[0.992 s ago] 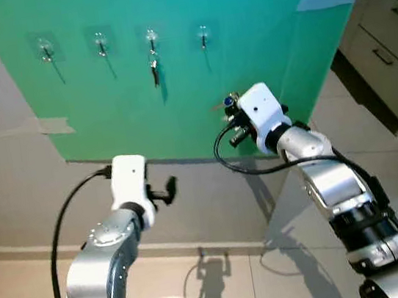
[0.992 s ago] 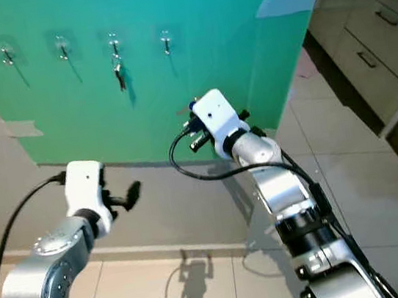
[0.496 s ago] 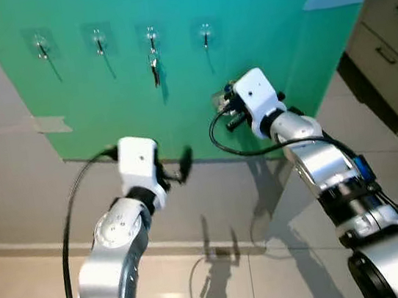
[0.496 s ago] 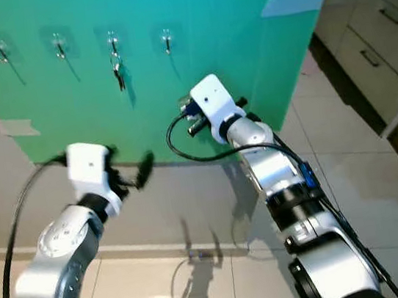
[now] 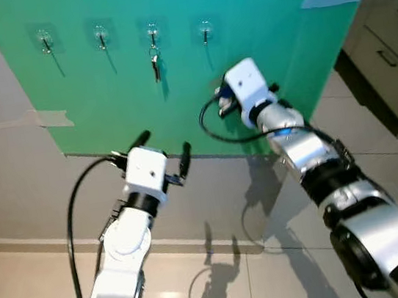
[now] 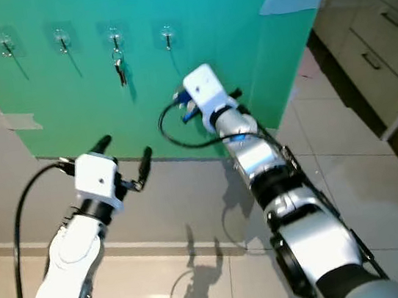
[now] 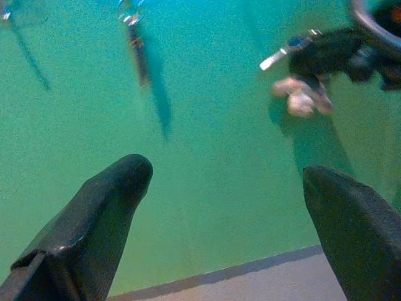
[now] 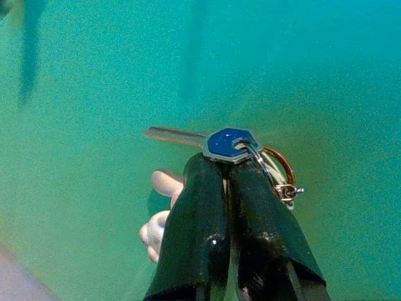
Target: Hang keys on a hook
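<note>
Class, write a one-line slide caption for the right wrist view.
Right gripper pinches a blue-headed key before the green board.

The scene is viewed from the head, forward and downward, by both eye views; the green board (image 5: pixel 194 61) with its row of hooks (image 5: pixel 152 31) is faced from a moderate way off, beyond both arms. The board is seen close up along the left pincer (image 7: pixel 225 207), whose fingers are spread, and closer still along the right pincer (image 8: pixel 229 182). The board is shared by all four views; the keys (image 8: pixel 229 143) pinched in the right pincer appear in both wrist views.
</note>
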Controlling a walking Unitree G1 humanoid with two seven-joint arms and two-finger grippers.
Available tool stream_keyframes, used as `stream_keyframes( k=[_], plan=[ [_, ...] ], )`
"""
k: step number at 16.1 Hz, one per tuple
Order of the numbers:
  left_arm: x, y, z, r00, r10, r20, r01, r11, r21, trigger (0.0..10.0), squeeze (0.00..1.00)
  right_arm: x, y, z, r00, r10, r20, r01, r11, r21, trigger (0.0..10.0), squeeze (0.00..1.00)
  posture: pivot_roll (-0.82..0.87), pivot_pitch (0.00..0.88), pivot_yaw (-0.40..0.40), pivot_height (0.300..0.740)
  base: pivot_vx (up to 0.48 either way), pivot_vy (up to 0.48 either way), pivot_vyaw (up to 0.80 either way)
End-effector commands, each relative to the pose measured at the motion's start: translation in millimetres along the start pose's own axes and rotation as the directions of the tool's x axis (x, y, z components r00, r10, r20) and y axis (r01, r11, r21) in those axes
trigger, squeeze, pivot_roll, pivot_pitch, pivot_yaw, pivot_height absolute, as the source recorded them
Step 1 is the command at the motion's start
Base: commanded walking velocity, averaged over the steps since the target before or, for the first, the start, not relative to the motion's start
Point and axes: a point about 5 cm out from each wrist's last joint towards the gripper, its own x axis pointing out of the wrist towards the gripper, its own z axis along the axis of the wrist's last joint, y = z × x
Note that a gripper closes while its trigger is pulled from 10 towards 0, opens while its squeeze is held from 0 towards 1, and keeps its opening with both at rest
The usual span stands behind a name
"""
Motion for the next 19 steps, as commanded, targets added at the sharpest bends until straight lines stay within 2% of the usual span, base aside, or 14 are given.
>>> stream_keyframes(
  k=[1, 4, 7, 9, 13, 15, 19],
  plan=[
    [-0.5, -10.1, -2, 0.999, -0.028, 0.019, 0.027, 1.0, 0.009, 10.0, 0.0, 0.8, -16.8, 7, 0.998, -0.053, 0.037, 0.053, 0.999, -0.007, 10.0, 0.0, 0.0, 0.0, -0.077, 0.74, 0.0, 0.0, 0.0],
    [-2.1, -17.9, -1, 0.998, -0.043, 0.039, 0.043, 0.999, 0.0, 10.0, 0.0, 0.7, -20.1, 13, 0.999, -0.025, 0.045, 0.025, 1.0, -0.004, 10.0, 0.0, -0.01, 0.0, -0.088, 0.74, 0.0, 0.0, 0.0],
    [-2.7, -17.5, -3, 0.998, -0.041, 0.053, 0.041, 0.999, -0.001, 10.0, 0.0, -3.1, -19.5, 14, 0.999, 0.017, 0.043, -0.018, 0.999, 0.026, 10.0, 0.0, -0.02, 0.0, -0.093, 0.74, 0.0, 0.0, 0.0],
    [-0.9, -15.0, -4, 0.998, -0.028, 0.056, 0.028, 1.0, 0.002, 10.0, 0.0, -14.3, -15.3, 16, 0.996, 0.086, 0.037, -0.088, 0.994, 0.058, 10.0, 0.0, -0.02, 0.0, -0.093, 0.74, 0.0, 0.0, 0.0],
    [2.4, -15.3, -7, 0.998, -0.032, 0.058, 0.032, 0.999, 0.009, 10.0, 0.0, -23.4, -24.0, 34, 0.992, 0.109, 0.069, -0.112, 0.993, 0.039, 10.0, 0.0, -0.03, 0.0, -0.089, 0.74, 0.0, 0.0, 0.0],
    [4.4, -14.6, -8, 0.998, -0.033, 0.06, 0.032, 0.999, 0.008, 10.0, 0.0, -25.0, -24.2, 47, 0.988, 0.115, 0.101, -0.119, 0.992, 0.033, 10.0, 0.0, -0.04, 0.0, -0.085, 0.74, 0.0, 0.0, 0.0],
    [5.1, -18.2, -8, 0.997, -0.043, 0.067, 0.042, 0.999, 0.017, 10.0, 0.0, -22.2, -21.0, 58, 0.983, 0.133, 0.131, -0.135, 0.991, 0.008, 10.0, 0.0, -0.03, 0.0, -0.082, 0.74, 0.0, 0.0, 0.0]
  ],
)
